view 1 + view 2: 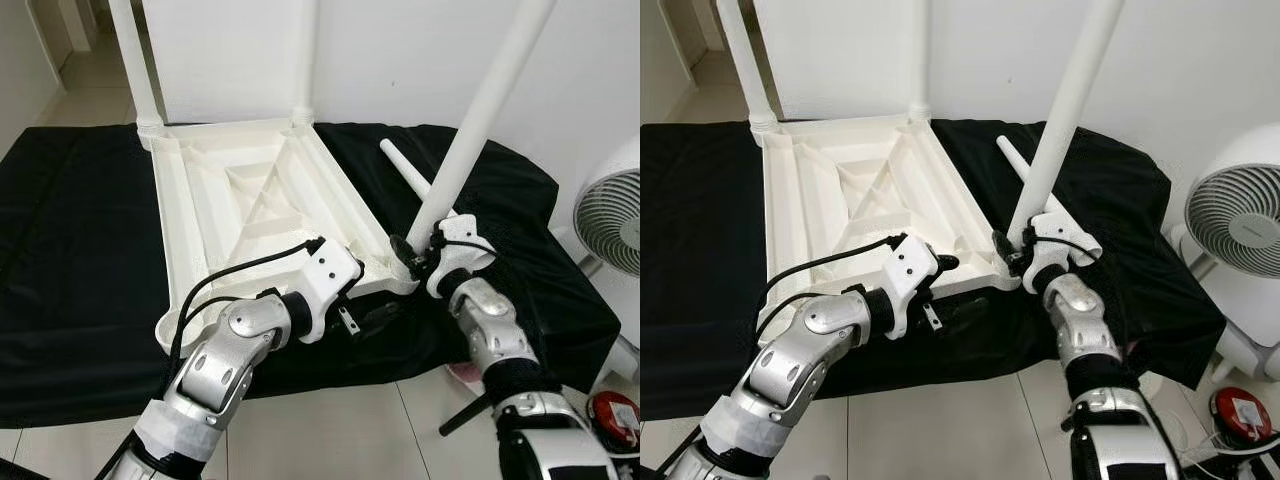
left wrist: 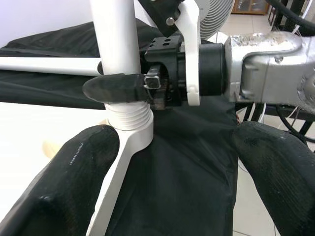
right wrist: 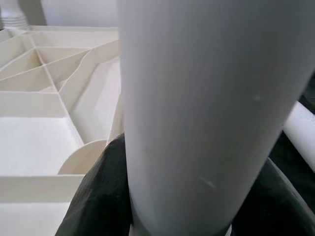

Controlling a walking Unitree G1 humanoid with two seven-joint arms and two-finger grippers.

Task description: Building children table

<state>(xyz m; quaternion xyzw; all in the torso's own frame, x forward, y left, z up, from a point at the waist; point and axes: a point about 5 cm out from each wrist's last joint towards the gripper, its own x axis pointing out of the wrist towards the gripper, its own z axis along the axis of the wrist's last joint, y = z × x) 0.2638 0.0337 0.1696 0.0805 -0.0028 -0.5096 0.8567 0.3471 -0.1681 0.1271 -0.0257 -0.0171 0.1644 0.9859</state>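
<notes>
The tabletop (image 1: 250, 210) lies upside down on the black cloth (image 1: 70, 250), 2 far legs fitted. The right gripper (image 1: 418, 258) pinches a 3rd leg (image 1: 470, 130) upright in the near-right socket, likely screwing it. The left gripper (image 1: 362, 318), spread, waits beside that corner.

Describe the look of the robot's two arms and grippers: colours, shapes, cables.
Both arms have rounded silver metal segments with black joints. The left arm carries a white wrist housing with small dark screw holes, and black cables loop over it. The left gripper has two long, thick black fingers with a fine textured surface. The right gripper has black fingers behind a white wrist collar, also cabled.
</notes>
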